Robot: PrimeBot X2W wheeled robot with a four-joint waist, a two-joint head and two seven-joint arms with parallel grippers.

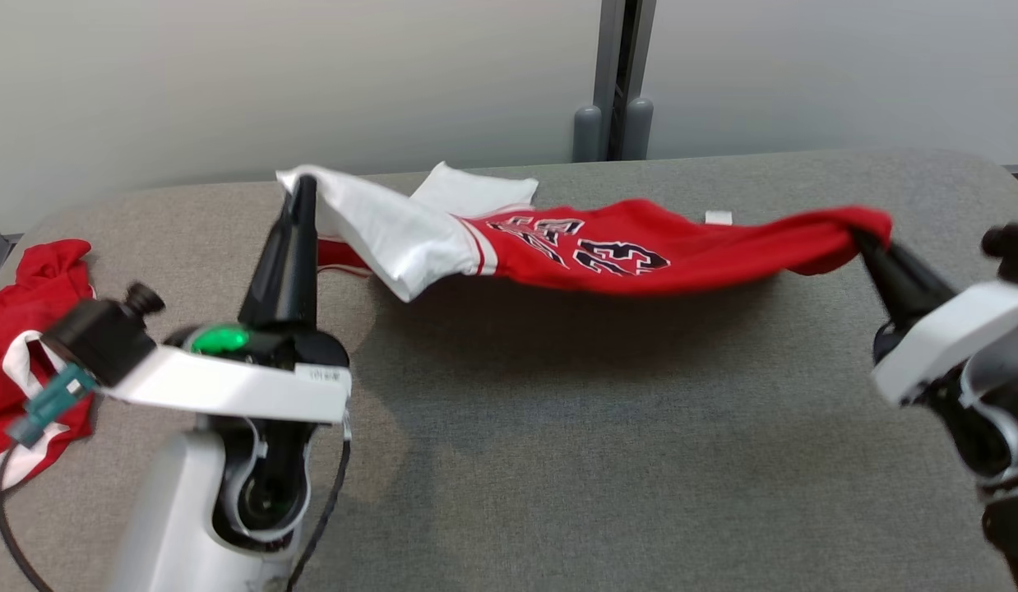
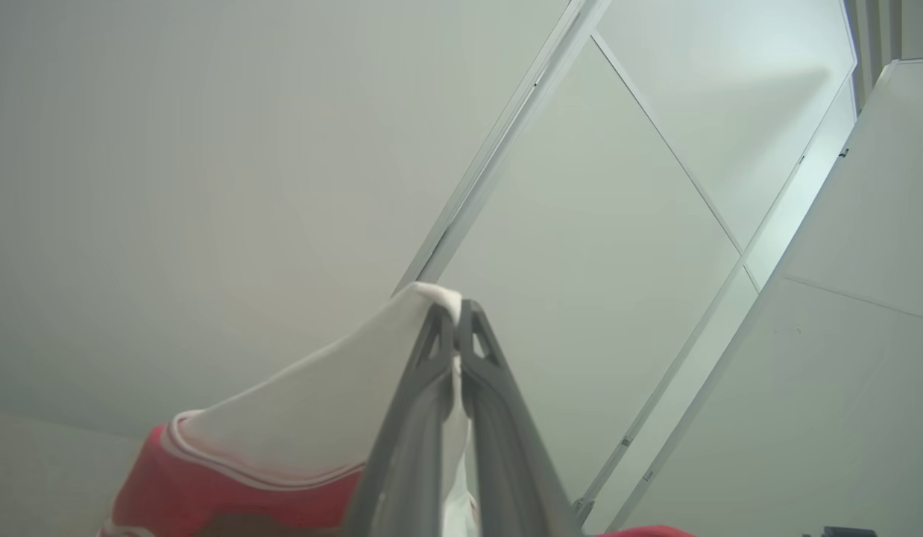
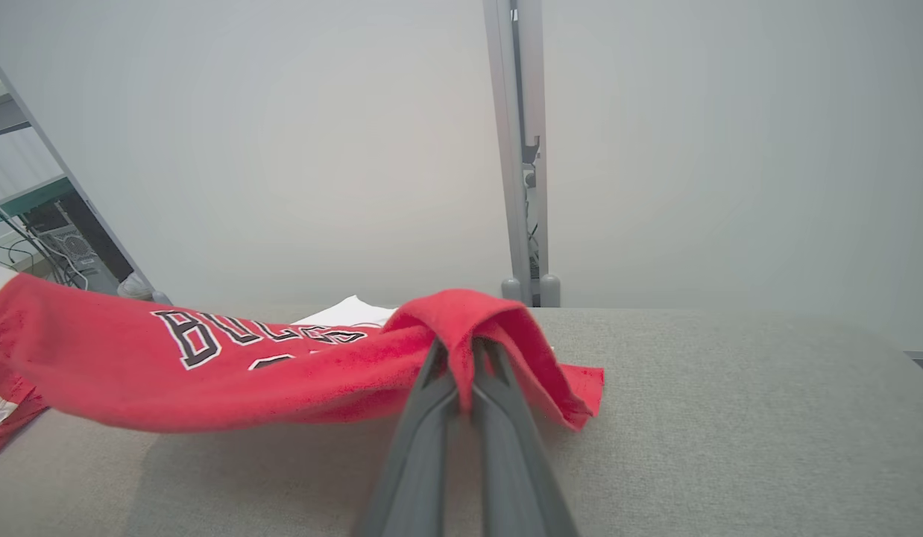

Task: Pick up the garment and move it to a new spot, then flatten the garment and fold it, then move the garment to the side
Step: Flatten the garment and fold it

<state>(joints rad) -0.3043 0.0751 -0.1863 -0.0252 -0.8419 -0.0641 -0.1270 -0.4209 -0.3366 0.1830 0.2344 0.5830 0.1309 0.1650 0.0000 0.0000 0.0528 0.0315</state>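
We hold the garment (image 1: 640,255) stretched high above the grey surface (image 1: 599,460), toward its far side. Our left hand (image 1: 303,182) pinches the white end and our right hand (image 1: 864,241) pinches the red end. A second red cloth (image 1: 32,329) lies crumpled at the surface's left edge.

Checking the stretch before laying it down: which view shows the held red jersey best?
Head view: the red jersey spans between the left tool and right tool. The right wrist view shows its red end and lettering, pinched; the left wrist view, a white corner pinched.
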